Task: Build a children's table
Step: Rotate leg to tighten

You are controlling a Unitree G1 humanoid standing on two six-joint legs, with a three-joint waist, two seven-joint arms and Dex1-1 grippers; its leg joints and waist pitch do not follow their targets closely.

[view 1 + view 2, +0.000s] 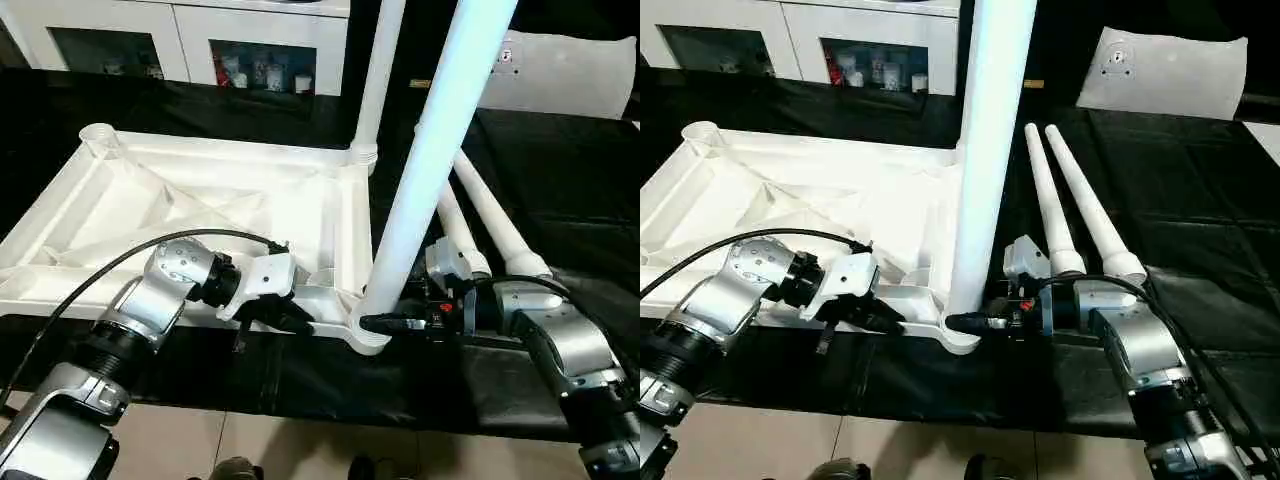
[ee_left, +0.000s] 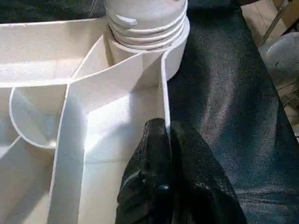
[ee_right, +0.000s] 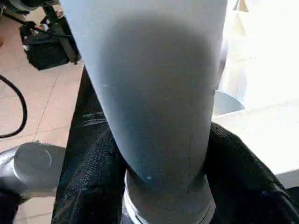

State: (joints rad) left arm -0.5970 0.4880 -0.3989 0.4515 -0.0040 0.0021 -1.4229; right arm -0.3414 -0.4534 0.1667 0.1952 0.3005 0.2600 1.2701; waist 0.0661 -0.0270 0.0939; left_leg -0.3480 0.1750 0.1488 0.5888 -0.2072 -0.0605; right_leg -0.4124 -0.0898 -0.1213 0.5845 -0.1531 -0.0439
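Two grippers hold the upturned table top (image 1: 200,200): the left gripper (image 2: 163,135) pinches its thin rim wall at seven o'clock; the right gripper (image 3: 159,154), jaws half apart, clasps the near-corner leg (image 1: 430,150) just above its threaded base. Two spare legs (image 1: 1080,220) lie at three o'clock. The hollow plastic looks light, stiff and slick; gripping low seems wisest.
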